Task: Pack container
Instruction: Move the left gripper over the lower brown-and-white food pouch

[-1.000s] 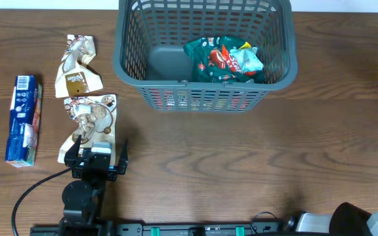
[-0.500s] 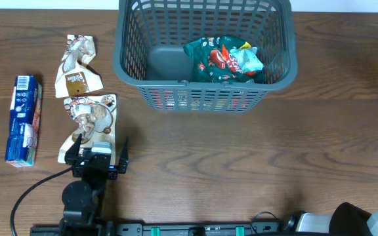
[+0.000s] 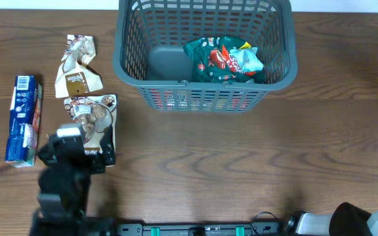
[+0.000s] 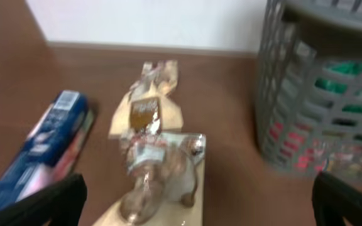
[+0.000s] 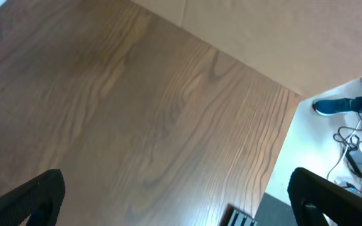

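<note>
You see your left gripper (image 4: 200,206) only as two dark fingertips in the lower corners, set wide apart. Between them lies a blurred beige bag (image 4: 159,176), with a second beige bag (image 4: 146,110) just beyond it. A blue pack (image 4: 43,150) lies left on the table (image 4: 231,107). The container (image 4: 322,88) stands at the right, green and red showing through its slots.

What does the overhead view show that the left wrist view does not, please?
Only overhead: the floor of the basket and the green bag seen whole, plus the left arm. Both: the left gripper, its fingers spread wide, the blue box, the far packet, the near packet and the basket's slotted wall.
</note>
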Tool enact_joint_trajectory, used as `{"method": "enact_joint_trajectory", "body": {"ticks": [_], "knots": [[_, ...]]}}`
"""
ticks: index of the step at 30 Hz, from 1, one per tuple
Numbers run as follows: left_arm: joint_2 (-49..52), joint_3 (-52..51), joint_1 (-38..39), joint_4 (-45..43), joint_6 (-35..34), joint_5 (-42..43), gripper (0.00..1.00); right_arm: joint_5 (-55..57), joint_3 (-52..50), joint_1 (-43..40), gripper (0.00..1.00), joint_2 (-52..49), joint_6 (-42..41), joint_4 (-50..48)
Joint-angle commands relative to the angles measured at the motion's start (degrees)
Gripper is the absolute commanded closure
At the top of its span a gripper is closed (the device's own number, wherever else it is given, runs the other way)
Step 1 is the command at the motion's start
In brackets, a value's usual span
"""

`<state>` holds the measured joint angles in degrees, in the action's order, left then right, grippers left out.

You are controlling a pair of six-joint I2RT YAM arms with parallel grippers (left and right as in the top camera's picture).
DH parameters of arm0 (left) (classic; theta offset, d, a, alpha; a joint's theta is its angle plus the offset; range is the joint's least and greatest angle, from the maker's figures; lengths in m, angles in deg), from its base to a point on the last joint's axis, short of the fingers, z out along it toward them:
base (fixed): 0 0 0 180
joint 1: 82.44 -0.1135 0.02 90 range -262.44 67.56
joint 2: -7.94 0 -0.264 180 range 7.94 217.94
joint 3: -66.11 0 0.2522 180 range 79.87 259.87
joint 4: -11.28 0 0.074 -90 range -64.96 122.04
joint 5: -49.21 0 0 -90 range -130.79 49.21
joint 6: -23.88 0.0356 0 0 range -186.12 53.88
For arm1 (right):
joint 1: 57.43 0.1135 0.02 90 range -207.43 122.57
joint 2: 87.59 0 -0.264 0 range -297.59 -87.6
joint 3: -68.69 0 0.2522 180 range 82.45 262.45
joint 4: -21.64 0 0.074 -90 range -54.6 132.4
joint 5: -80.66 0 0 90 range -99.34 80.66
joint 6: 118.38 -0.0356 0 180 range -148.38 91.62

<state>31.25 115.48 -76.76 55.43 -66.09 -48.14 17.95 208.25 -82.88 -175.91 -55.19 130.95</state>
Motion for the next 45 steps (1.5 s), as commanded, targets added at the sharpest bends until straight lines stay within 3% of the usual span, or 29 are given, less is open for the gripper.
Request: {"method": "enact_joint_trajectory", "body": {"ticks": [1,7,18,25,33,37,41,45], "knots": [[13.0,13.7,-0.2,6.6,1.7,-2.3,0.01,0.3,0.0,-0.4,0.01,0.8,-1.0,0.0],[29.8,31.7,-0.2,19.3,1.7,-2.4,0.01,0.3,0.0,-0.4,0.01,0.8,-1.0,0.0],[44.4,34.3,-0.5,31.6,1.4,4.7,0.01,0.3,0.0,-0.4,0.01,0.8,-1.0,0.0],[48.7,34.3,-8.4,33.0,1.4,14.1,0.01,0.3,0.0,-0.4,0.01,0.8,-1.0,0.0],[49.5,34.3,-23.4,31.5,4.9,14.3,0.01,0.3,0.0,-0.4,0.01,0.8,-1.0,0.0],[49.5,34.2,-25.9,31.3,5.3,14.3,0.01,0.3,0.0,-0.4,0.01,0.8,-1.0,0.0],[50.0,34.2,-25.9,30.3,14.1,18.4,0.01,0.3,0.0,-0.4,0.01,0.8,-1.0,0.0],[51.7,34.1,-25.9,28.1,18.0,18.9,0.01,0.3,0.0,-0.4,0.01,0.8,-1.0,0.0]]}}
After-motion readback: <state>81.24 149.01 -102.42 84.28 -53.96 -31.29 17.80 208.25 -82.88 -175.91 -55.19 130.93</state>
